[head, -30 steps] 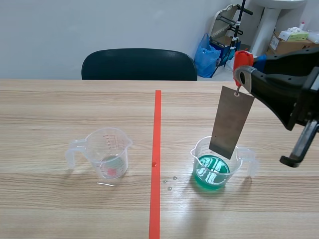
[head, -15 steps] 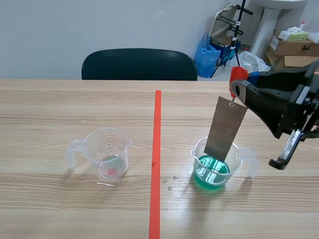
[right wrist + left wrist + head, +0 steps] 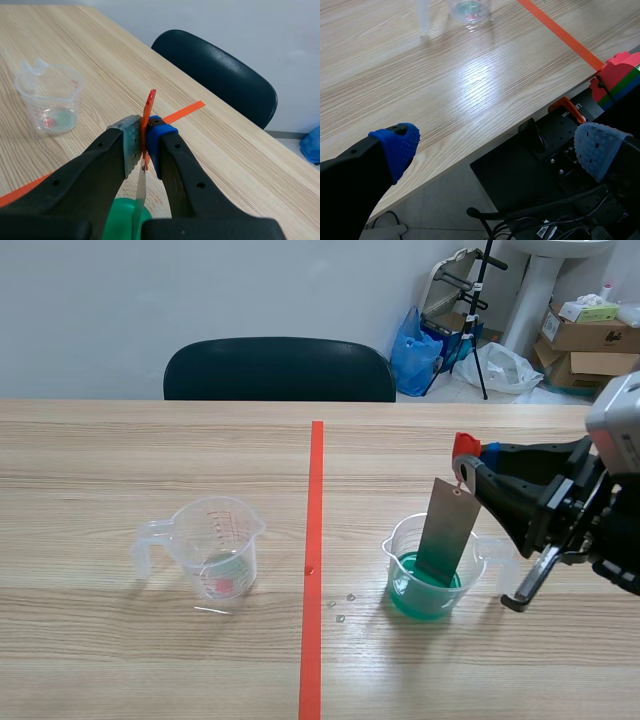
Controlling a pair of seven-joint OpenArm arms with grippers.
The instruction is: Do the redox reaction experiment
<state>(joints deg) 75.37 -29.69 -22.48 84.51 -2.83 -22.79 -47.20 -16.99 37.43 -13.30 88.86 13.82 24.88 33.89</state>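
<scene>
My right gripper [image 3: 466, 462] is shut on an orange-red tag [image 3: 462, 447] from which a grey metal plate [image 3: 446, 530] hangs. The plate's lower end stands in the green liquid of a clear beaker [image 3: 432, 578] right of the tape line. In the right wrist view the tag [image 3: 148, 114] is pinched between the pads, with the plate [image 3: 140, 197] edge-on below it over the green liquid [image 3: 120, 222]. A second clear beaker [image 3: 213, 545], [image 3: 50, 97] with a little reddish residue stands left of the line. My left gripper [image 3: 492, 140] is open over the table's near edge, holding nothing, with that beaker [image 3: 469, 9] far ahead.
A dark chair [image 3: 280, 370] stands behind the table's far edge. A few drops [image 3: 340, 605] lie on the wood between the tape line [image 3: 313, 560] and the green beaker. Bags and boxes [image 3: 580, 325] sit on the floor at the back right.
My right gripper has come down and slightly left, lowering the metal plate from above the beaker into the green liquid. The left beaker has not moved.
</scene>
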